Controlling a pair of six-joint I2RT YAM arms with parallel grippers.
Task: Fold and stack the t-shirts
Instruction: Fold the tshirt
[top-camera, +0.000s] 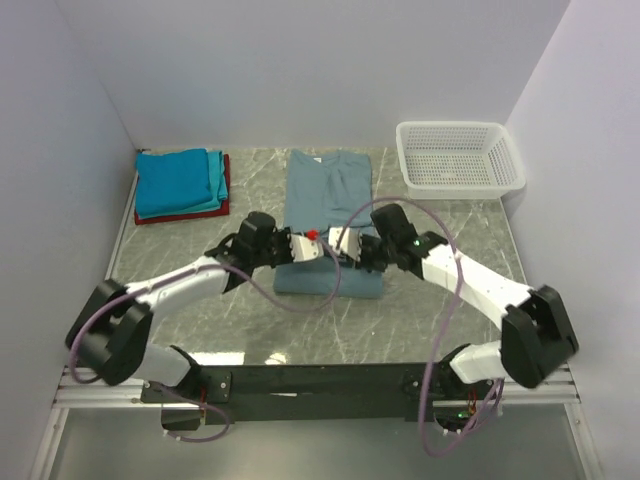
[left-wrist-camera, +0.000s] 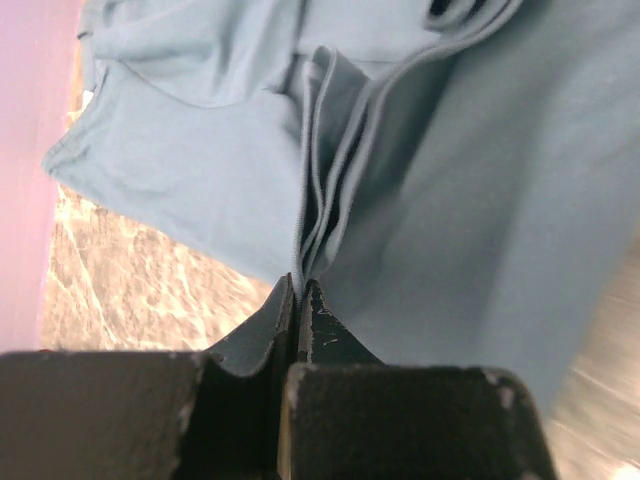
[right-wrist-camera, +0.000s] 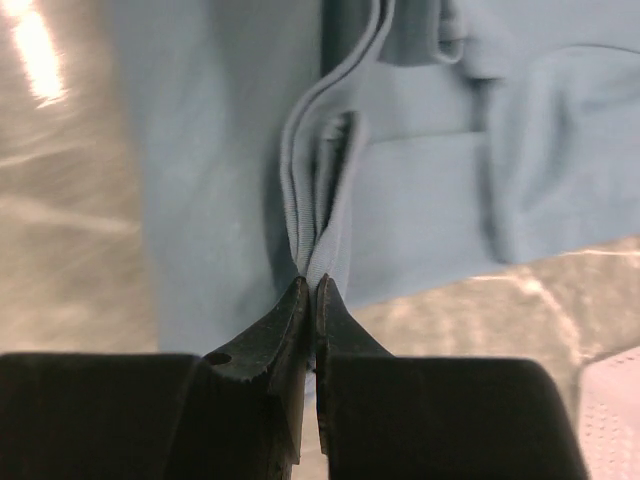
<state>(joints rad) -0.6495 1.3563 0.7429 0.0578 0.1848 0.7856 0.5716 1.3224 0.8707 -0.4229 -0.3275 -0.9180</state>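
The dusty grey-blue t-shirt (top-camera: 328, 195) lies in the middle of the table, folded into a long strip running from back to front. My left gripper (top-camera: 297, 246) is shut on bunched hem layers of it (left-wrist-camera: 318, 200) at its near left part. My right gripper (top-camera: 345, 248) is shut on bunched layers of the same shirt (right-wrist-camera: 325, 190) at its near right part. Both hold the cloth lifted a little over the shirt's near half. A stack of folded tees, bright blue (top-camera: 172, 178) over teal (top-camera: 214, 183) over red (top-camera: 226, 180), sits at the back left.
A white plastic mesh basket (top-camera: 459, 157) stands at the back right corner. Grey walls close the table at the back and both sides. The marbled table top (top-camera: 450, 225) shows bare around the shirt and in front of it.
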